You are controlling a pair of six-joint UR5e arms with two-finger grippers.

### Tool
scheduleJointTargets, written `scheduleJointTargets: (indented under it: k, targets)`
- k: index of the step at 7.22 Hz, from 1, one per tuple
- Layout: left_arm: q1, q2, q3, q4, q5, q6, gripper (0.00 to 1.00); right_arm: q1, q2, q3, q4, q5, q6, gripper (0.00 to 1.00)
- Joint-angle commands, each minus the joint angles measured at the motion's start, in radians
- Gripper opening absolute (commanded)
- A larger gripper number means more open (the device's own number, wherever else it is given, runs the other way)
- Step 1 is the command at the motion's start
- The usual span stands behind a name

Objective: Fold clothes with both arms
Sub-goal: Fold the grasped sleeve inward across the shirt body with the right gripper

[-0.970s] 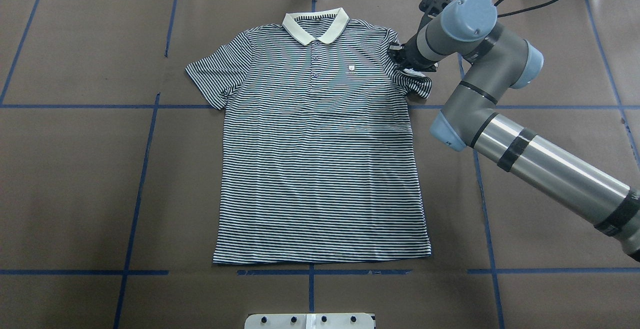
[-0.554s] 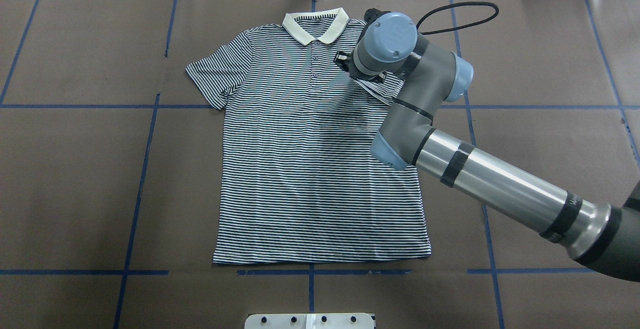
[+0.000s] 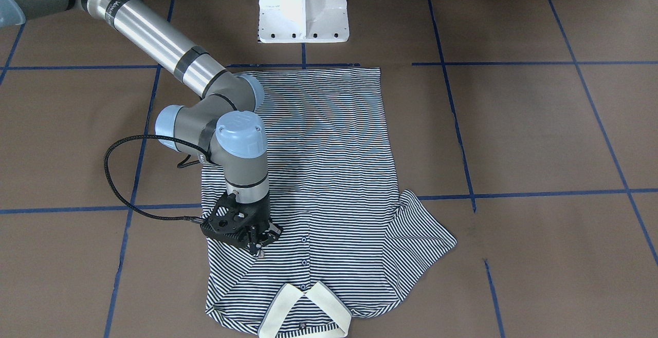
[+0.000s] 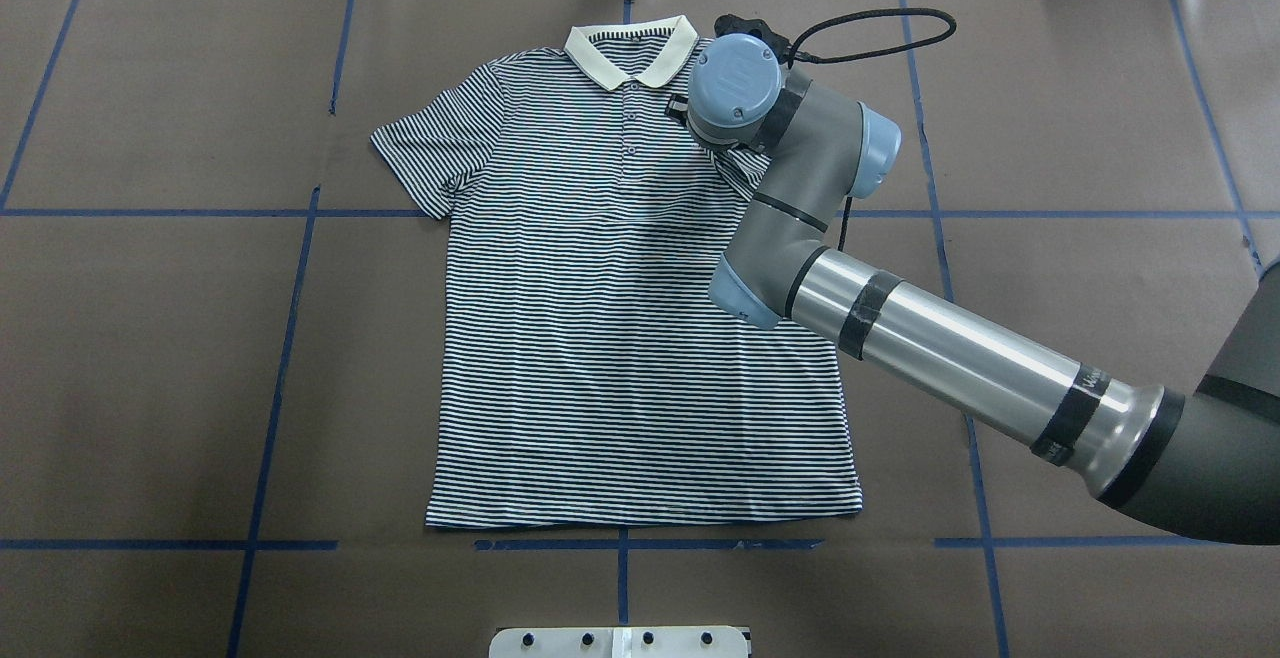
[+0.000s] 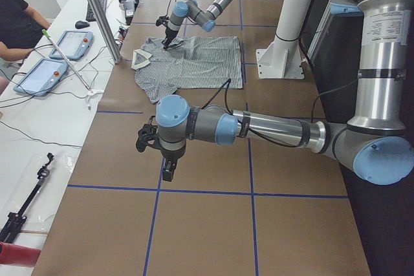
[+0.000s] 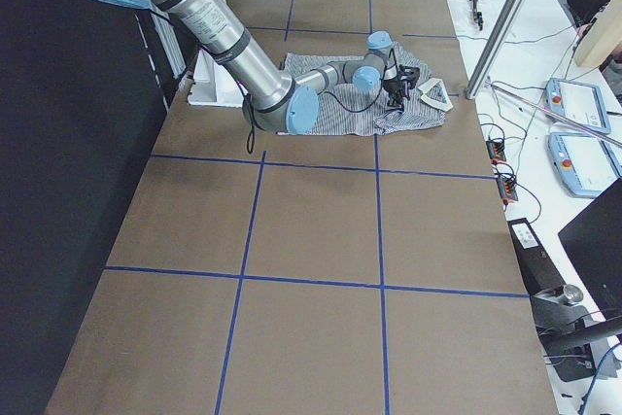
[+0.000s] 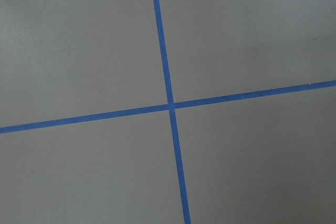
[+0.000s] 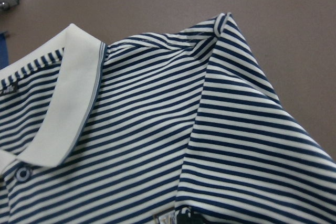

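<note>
The striped polo shirt (image 4: 620, 338) lies flat, front up, its cream collar (image 4: 630, 48) at the far edge. My right gripper (image 3: 257, 244) points down on the chest beside the buttons, shut on the shirt's left sleeve (image 8: 252, 145), which is folded inward over the body. In the overhead view the wrist hides the fingers. The other sleeve (image 4: 430, 148) lies spread flat. My left gripper (image 5: 167, 172) shows only in the exterior left view, over bare table away from the shirt; I cannot tell if it is open.
Brown table cover with a blue tape grid (image 7: 169, 106). The white pedestal base (image 3: 303, 4) stands at the shirt's hem side. A black cable (image 3: 110, 173) loops from the right wrist. Tablets and an operator (image 5: 13, 24) sit beyond the table's far edge.
The right arm has swung left from the shirt's left edge to the chest, pulling the left sleeve over the body. The shirt's body has not shifted.
</note>
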Motion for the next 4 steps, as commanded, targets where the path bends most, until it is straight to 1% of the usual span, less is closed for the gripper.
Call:
scheduleJointTargets:
  k: [1,4]
  targets:
    - [0.0,0.0,-0.002,0.001,0.0,0.0,1.0,0.049,0.013,-0.047,0.0,-0.009,-0.002,0.0]
    - [-0.002,0.001,-0.018,0.003,0.002,-0.001,1.0,0.049,0.038,-0.071,0.0,-0.015,-0.002,0.0]
